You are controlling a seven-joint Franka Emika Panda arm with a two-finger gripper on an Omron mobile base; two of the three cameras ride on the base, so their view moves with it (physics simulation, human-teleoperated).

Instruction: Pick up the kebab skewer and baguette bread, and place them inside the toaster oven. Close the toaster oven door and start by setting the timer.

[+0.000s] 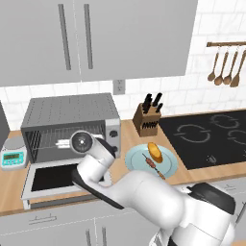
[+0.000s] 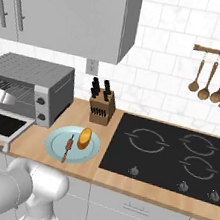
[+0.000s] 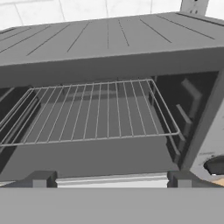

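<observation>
A wooden counter is seen under grey cabinets; right of the toaster oven, one plate is set with one kebab skewer and one baguette bread; the gripper is spread wide, empty.

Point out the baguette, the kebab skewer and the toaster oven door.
stubby golden-orange baguette bread (image 1: 154, 151), left base view, middle of loaf
thin dark kebab skewer (image 2: 67, 148), right base view, meat chunks
silver-framed drop-down toaster oven door (image 1: 50, 177), left base view, dark glass pane

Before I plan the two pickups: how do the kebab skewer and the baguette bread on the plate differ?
The kebab skewer is a thin dark stick with small reddish-brown chunks; the baguette bread is a thick, stubby golden-orange loaf. The skewer lies near the middle of the light blue plate, its end reaching the front rim; the baguette sits toward the back, nearer the knife block. Both lie flat on the plate, close together, untouched.
</observation>
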